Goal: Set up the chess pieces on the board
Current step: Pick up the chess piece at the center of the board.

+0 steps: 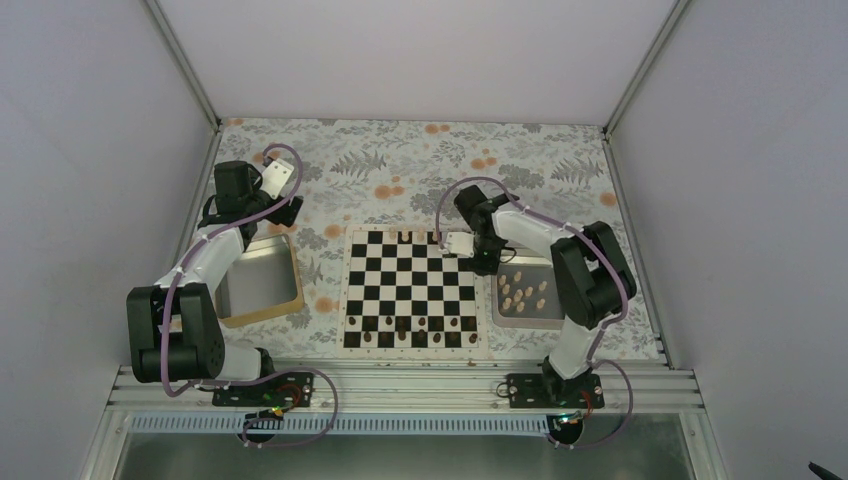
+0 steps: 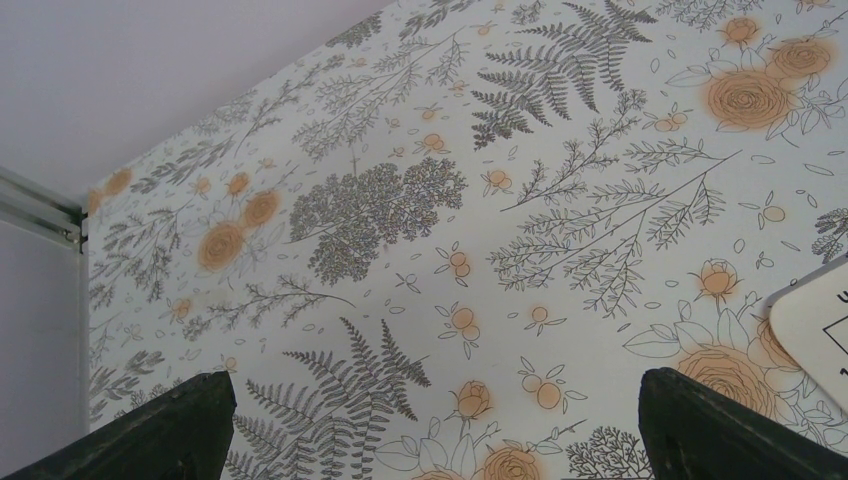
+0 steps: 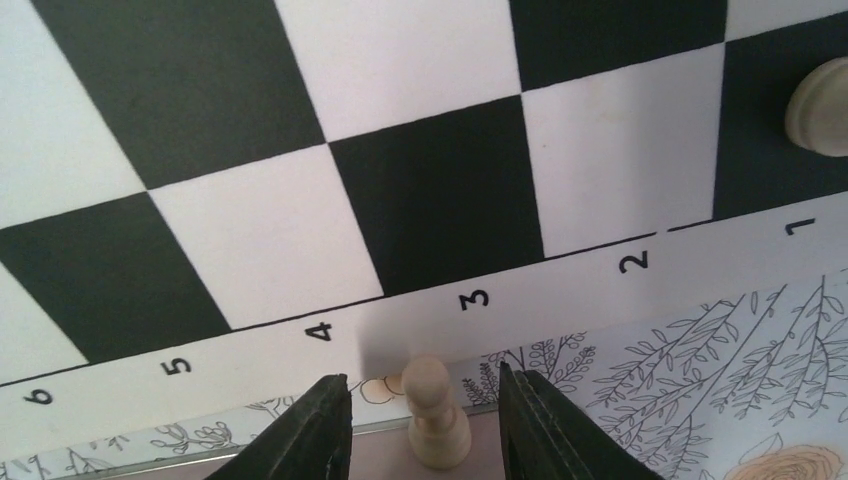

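A pale pawn (image 3: 433, 415) stands upright between the fingertips of the right gripper (image 3: 424, 388), just off the numbered border of the board (image 1: 412, 283), near the marks 3 and 4. Its foot is cut off by the lower edge of the wrist view, so I can only guess that it rests at the corner of the steel tray (image 1: 527, 324), where the other pale chessmen (image 1: 522, 295) lie loose.

The pawn looks like a light, stiff bit of turned wood, smooth and round. It will probably tip or roll at a nudge. The best hold is likely square across the stem just under the head, with modest force.

The jaws are spread wider than the pawn, with a gap on each side, and neither finger touches it. The right arm reaches forward with its elbow high over the tray and its wrist pitched down at the board's right edge.

A few pale pieces (image 1: 405, 237) stand on the far rank, and dark chessmen (image 1: 402, 330) fill the near ranks. The left gripper (image 2: 432, 385) hangs over the flowered tablecloth (image 2: 400, 200) left of the board, fingers wide apart and holding nothing.
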Action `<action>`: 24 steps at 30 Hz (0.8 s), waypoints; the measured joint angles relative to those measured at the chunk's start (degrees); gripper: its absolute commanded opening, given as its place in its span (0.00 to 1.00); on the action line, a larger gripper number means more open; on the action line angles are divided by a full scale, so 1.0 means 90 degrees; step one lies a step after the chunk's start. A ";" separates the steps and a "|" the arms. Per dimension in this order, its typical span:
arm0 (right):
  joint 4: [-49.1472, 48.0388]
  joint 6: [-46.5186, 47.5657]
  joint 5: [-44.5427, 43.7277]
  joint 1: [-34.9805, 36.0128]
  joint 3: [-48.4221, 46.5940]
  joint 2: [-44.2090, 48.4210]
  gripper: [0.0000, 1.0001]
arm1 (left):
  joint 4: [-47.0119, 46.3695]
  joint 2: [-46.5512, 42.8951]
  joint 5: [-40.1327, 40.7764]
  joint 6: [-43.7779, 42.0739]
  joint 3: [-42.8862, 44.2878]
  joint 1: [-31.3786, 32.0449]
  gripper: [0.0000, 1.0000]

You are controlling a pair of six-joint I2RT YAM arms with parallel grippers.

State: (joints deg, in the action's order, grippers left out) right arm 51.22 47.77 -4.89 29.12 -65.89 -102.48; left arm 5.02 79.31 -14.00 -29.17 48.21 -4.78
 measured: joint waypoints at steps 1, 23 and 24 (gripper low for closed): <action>-0.0010 0.0012 -0.0022 0.0000 -0.0017 -0.0027 0.39 | 0.0000 -0.0002 0.0000 0.0000 0.0000 0.0000 1.00; -0.0087 0.0070 -0.0112 0.0000 -0.0117 -0.0253 0.11 | 0.0000 -0.0005 0.0000 0.0000 0.0000 0.0000 1.00; -0.0085 0.0070 -0.0107 0.0000 -0.0143 -0.0253 0.11 | 0.0000 -0.0005 0.0000 0.0000 0.0000 0.0000 1.00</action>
State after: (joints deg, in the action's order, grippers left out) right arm 50.46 48.40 -5.85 29.12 -67.18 -104.75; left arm 5.02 79.26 -14.00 -29.17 48.21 -4.78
